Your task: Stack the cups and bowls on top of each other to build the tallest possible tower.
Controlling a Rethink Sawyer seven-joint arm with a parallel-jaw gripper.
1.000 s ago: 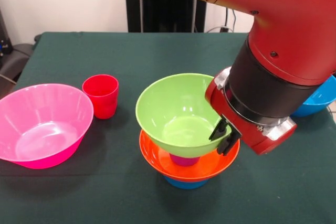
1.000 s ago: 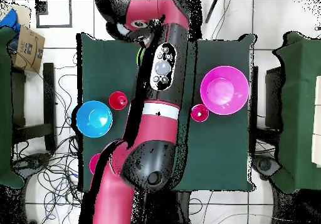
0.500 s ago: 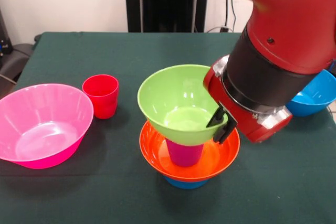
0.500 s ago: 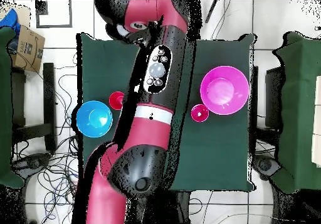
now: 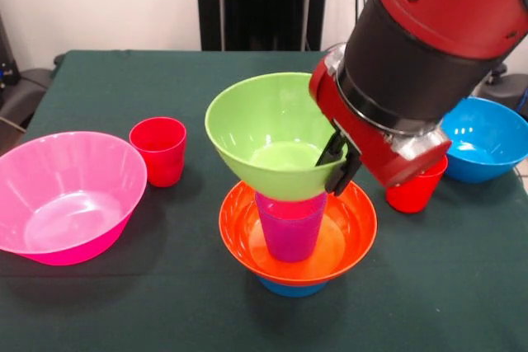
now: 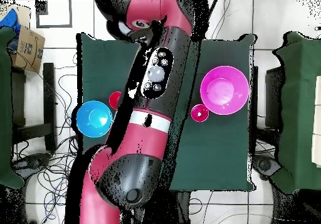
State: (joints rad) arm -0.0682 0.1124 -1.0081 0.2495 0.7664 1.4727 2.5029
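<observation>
Three pieces make the tower (image 5: 297, 241) at the table's (image 5: 107, 311) front centre: blue bowl (image 5: 290, 288) lowest, orange bowl (image 5: 239, 232), purple cup (image 5: 290, 227). Gripper (image 5: 337, 162) fingers pinch the green bowl's (image 5: 256, 133) rim just above the cup. Front view alone shows this; overhead, the arm (image 6: 147, 102) hides it. Pink bowl (image 5: 66, 195) and red cup (image 5: 158, 150) sit close together.

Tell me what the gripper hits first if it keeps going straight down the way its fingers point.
The gripper, shut on the lime green bowl's rim, points down and toward the camera. Continuing, it would probably meet the orange bowl first, beside the purple cup; depth is uncertain.
</observation>
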